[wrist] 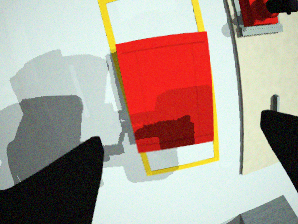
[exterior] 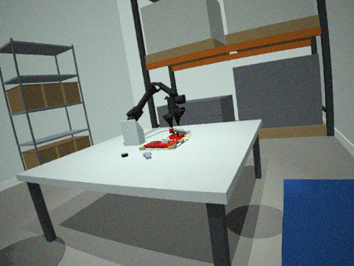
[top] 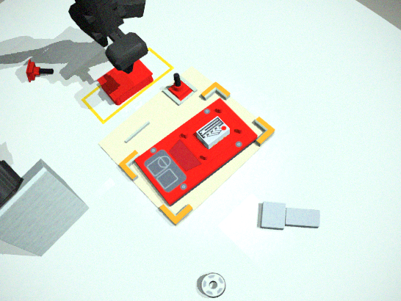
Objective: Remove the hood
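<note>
Top view: one red hood [top: 126,82] [exterior: 176,137] [wrist: 167,85], lying on the bench [top: 330,110] [exterior: 139,173] [wrist: 260,192] within the yellow outline [top: 93,113] [wrist: 200,160]; its long side runs close to the line nearest the board, and whether it overhangs cannot be told. One toy car [top: 220,161] [exterior: 156,144], hood off, engine block [top: 213,133] exposed. One red piece with black peg [top: 178,89] [wrist: 260,15], upright beside the car.

Exterior view: one set of jaws [exterior: 173,125], released, above the hood; contact too small to judge here.

Wrist view: jaws spread wide, nothing between the tips, hood wholly beyond them and apparently untouched. Step in hand, as judged: withdrawal after release. Handling note: lift straight up, keep the opening wide, and avoid sideways drift, lest a fingertip drag the hood over the line or knock the peg.
</note>
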